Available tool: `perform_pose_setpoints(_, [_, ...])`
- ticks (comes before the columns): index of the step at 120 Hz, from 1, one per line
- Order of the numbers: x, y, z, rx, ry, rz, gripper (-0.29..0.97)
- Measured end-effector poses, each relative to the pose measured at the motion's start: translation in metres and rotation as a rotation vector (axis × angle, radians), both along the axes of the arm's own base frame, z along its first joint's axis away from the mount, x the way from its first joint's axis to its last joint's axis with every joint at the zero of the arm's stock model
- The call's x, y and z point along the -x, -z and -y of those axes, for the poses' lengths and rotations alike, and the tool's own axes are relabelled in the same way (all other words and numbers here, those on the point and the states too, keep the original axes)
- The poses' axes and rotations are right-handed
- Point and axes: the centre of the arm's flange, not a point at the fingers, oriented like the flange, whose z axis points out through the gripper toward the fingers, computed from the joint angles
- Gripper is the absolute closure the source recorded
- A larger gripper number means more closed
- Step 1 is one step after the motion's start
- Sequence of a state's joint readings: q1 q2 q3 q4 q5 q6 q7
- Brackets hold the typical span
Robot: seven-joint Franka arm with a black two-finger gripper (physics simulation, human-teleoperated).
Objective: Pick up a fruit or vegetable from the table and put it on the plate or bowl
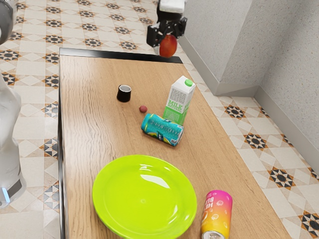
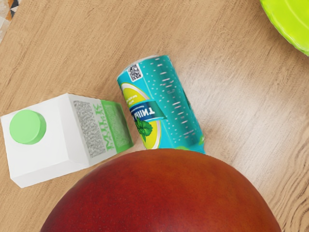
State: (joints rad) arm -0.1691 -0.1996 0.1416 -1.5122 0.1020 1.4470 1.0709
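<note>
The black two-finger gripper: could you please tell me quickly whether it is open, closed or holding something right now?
Black two-finger gripper: closed, its fingers holding the round red-orange fruit.

The exterior view looks down from high, along the table [image 1: 89, 99] from its near end. The wrist view looks almost straight down, close above the wood. Both views share the milk carton [image 2: 63, 135], the teal can [image 2: 161, 111] and the green plate [image 1: 144, 196].

I see a white-and-green milk carton [image 1: 179, 99] standing upright on the wooden table [image 1: 89, 124], a teal drink can [image 1: 162, 129] lying just beside it, a small black cup [image 1: 123, 93] apart, and a pink-and-yellow can [image 1: 217, 215] by the exterior view's lower edge.
</note>
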Motion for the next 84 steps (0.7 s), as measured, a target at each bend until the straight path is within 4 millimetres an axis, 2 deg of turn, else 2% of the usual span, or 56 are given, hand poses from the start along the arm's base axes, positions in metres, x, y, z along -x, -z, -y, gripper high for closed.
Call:
perform_pose_setpoints(36, [0.017, 0.029, 0.150, -0.004, 0.240, -0.076, 0.36])
perform_pose_setpoints(72, [0.039, 0.062, 0.264, 0.014, 0.399, -0.111, 0.36])
perform_pose_setpoints(84, [0.042, 0.070, 0.287, 0.033, 0.423, -0.116, 0.36])
